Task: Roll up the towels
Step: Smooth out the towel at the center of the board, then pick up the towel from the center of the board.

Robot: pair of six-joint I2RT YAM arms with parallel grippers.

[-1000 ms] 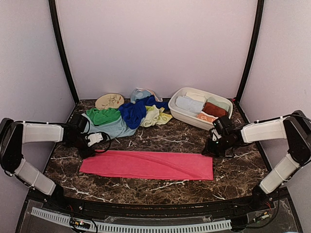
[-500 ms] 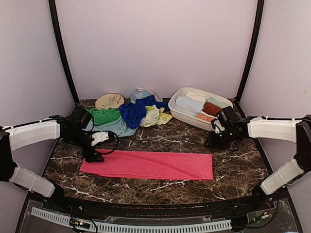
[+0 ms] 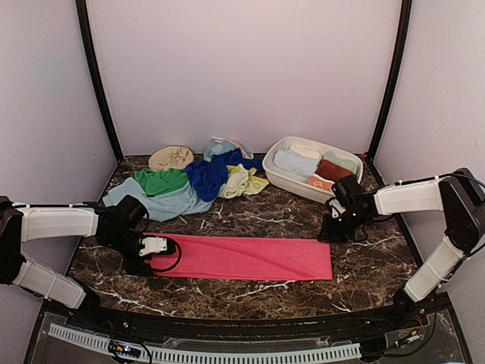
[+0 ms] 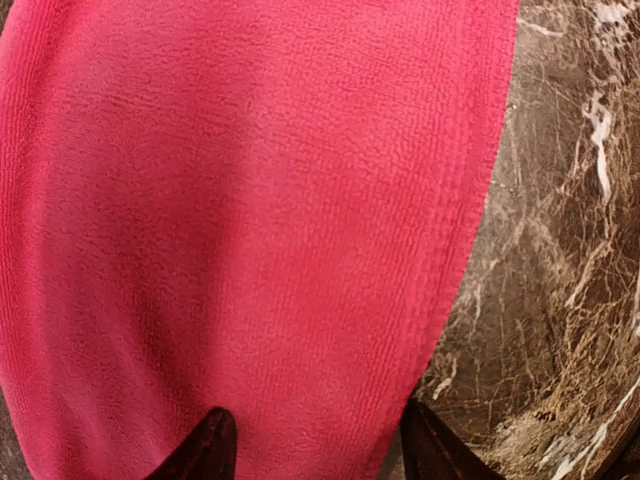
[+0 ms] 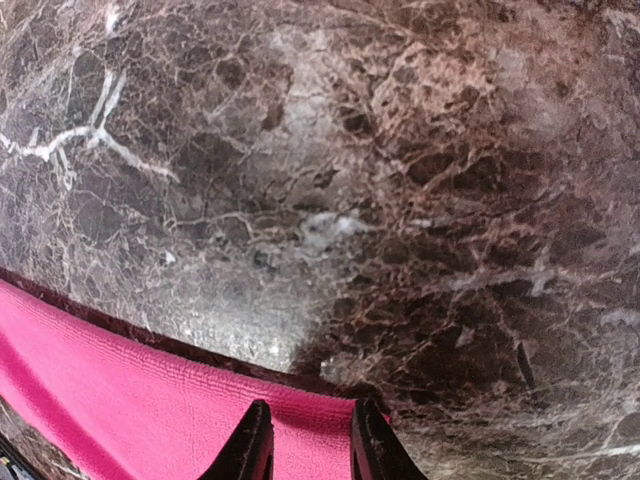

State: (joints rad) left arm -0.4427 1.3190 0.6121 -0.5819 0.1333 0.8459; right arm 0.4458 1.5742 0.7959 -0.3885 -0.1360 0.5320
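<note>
Now the long pink-red terry towel (image 3: pixel 250 258) lies flat as a folded strip on the dark marble table (image 3: pixel 371 273), in front of both arms. The left pincer (image 4: pixel 320 445) is open over its left end, one finger above the cloth and one at the hem. The right pincer (image 5: pixel 310 440) has its jaws narrowly apart at the far right corner; I cannot tell if it pinches the cloth. To roll well, I think the left pincer should take the whole short edge and turn it tightly, while the right one keeps the other end flat.
</note>
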